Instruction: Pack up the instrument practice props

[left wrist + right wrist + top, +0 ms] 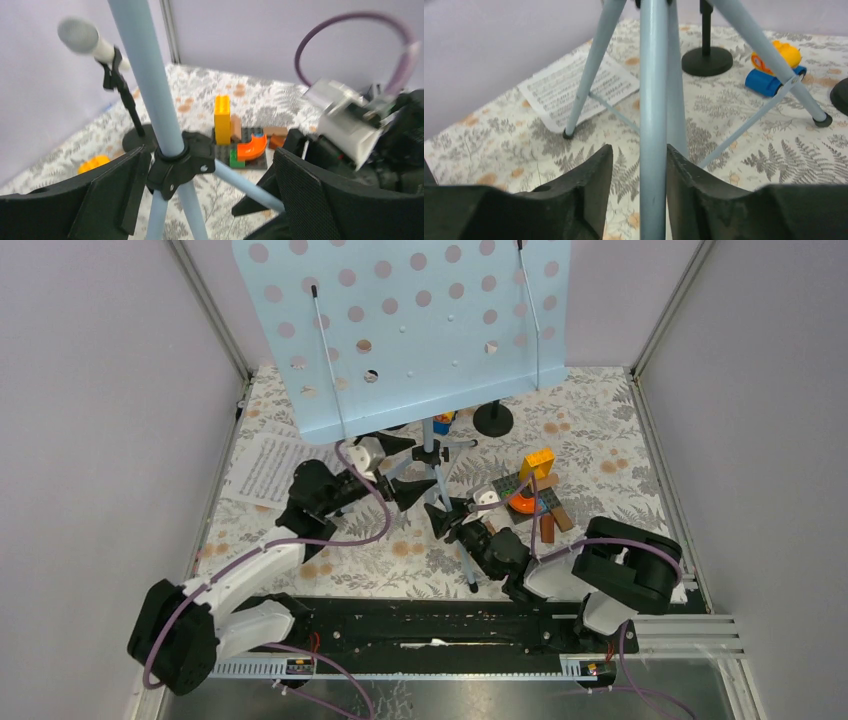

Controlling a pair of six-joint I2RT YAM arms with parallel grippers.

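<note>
Music rack [470, 360] stands upright

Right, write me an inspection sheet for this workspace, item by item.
Surface: floral cloth, flat.
Job's things: music rack standing upright; sheet music lying flat; white microphone clipped in black holder.
Clutter: toy blocks stacked together; orange-and-blue toy.
Grippers: left gripper open, jaws either side of the tripod hub; right gripper open, jaws straddling a tripod tube, gap showing.
Cables: purple cables loop along both arms.
Surroundings: plain lilac walls on three sides.
</note>
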